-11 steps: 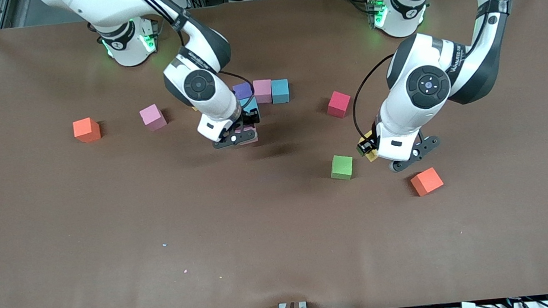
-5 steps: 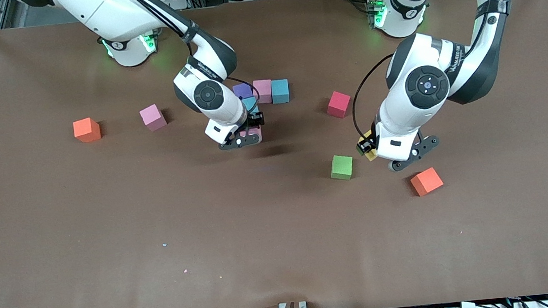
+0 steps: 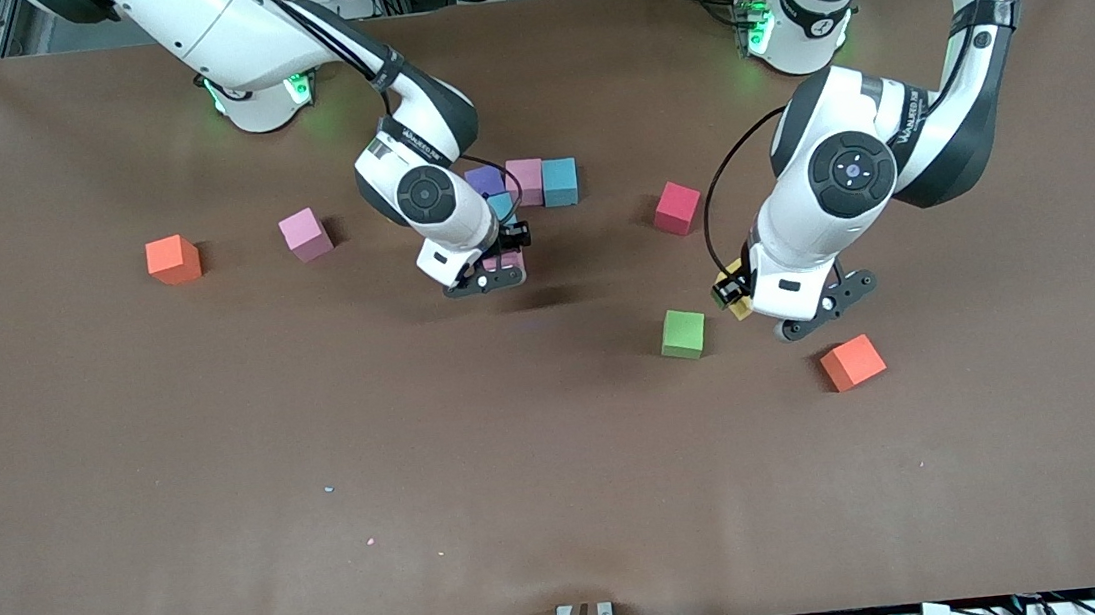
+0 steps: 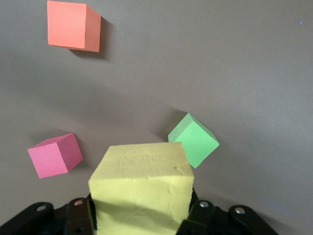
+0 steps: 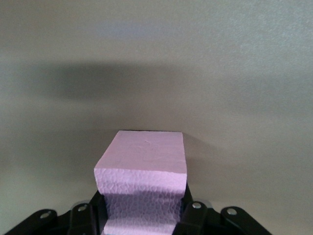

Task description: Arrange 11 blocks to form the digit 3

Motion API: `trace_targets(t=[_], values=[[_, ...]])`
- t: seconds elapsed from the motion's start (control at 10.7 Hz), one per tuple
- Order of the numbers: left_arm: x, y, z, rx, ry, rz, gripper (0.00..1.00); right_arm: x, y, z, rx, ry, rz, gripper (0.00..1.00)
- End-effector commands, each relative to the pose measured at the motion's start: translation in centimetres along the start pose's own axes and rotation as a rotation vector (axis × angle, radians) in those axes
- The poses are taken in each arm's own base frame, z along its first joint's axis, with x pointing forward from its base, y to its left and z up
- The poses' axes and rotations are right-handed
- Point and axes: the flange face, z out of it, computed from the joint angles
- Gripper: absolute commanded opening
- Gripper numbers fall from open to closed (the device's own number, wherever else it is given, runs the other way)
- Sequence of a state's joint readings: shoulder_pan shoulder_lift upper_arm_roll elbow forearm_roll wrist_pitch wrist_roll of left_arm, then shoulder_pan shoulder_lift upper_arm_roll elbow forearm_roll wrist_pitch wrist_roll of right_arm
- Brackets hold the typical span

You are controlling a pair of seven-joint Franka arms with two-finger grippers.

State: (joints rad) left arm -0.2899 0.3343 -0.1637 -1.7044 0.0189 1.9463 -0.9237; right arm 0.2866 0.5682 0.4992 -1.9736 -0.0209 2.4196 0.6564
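Blocks for the digit 3 are partly gathered on my brown worktop [image 3: 118, 439]: a purple block [image 3: 483, 180], a pink block [image 3: 525, 180] and a blue block [image 3: 560, 182] touch in a row toward the arms' bases, with a second blue block [image 3: 501, 205] just nearer the front camera under the purple one. My right gripper [image 5: 142, 215] is low beside that blue block, its jaws closed on another pink cube [image 5: 143, 183]. My left gripper [image 4: 142, 220] hangs over the worktop near the green block [image 3: 684, 334], jaws clamped on a yellow cube [image 4: 142, 188]. A crimson block [image 3: 677, 208] lies apart, a loose pink one [image 3: 305, 234] toward the right arm's end. Two orange cubes [image 3: 173, 259] [image 3: 852, 363] lie apart from the rest.
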Motion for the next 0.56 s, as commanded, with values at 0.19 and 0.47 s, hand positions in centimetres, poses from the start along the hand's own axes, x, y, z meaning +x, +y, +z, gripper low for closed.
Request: trace_targets(t=[0.19,0.47], values=[[-0.59,-0.36,-0.45,-0.006,-0.018,0.015,0.16,-0.86,-1.18,1.58,-0.012,-0.022,-0.004,0.00],[-0.67,-0.30,-0.44,-0.006,-0.018,0.016,0.16,-1.01,-1.02,1.93,-0.026,-0.028,-0.011,0.00]])
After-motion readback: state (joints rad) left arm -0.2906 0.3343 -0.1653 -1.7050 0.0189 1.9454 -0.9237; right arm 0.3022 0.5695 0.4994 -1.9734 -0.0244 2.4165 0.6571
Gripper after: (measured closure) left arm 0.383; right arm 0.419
